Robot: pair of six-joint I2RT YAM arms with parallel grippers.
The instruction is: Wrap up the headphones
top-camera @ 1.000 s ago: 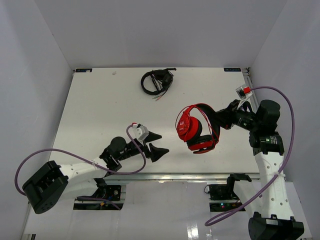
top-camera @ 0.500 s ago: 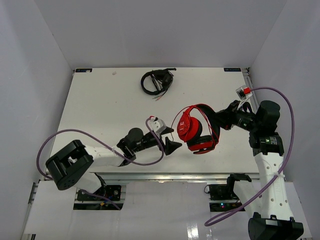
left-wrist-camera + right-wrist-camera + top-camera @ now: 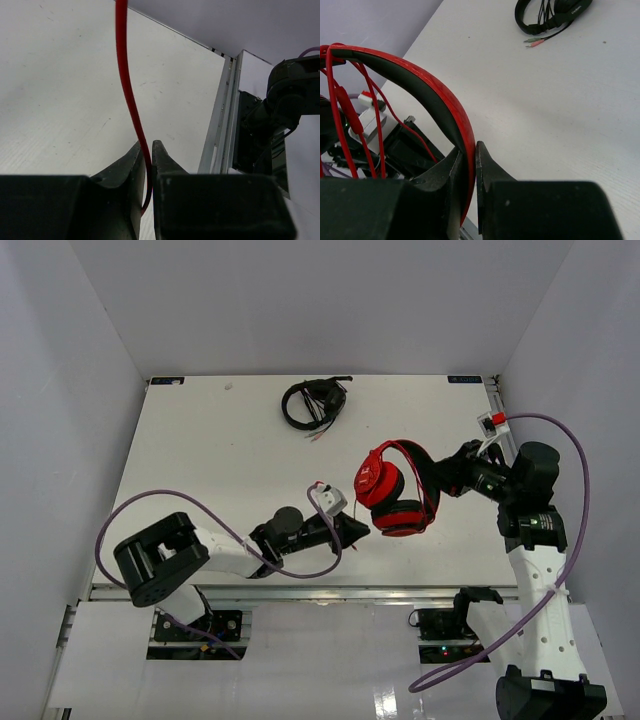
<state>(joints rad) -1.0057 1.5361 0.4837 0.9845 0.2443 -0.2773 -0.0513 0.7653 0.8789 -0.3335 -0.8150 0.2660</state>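
The headphones (image 3: 397,498) are grasped by the right gripper (image 3: 468,150), whose two fingers are clenched on the red, black-lined headband (image 3: 417,82). In the right wrist view the band is seen passing between the jaws and arching away up and to the left of them. From above, the two red ear cups are found at the far end of the band, well ahead of the right gripper's tips and just beyond the tips of the left gripper (image 3: 148,148). Whether the cups touch the white table (image 3: 200,460) cannot be told. The left gripper is pinched shut on the thin red cable (image 3: 127,92), which is trapped between its fingers. From the jaws the cable is drawn straight up and slightly to the left, out of the top of the left wrist view. More strands of the cable are seen in the right wrist view, hanging to the left of the right gripper under the far end of the headband. A pair of black headphones (image 3: 313,402) with a bundled cable is left on the table, well apart from both grippers and far ahead of them.
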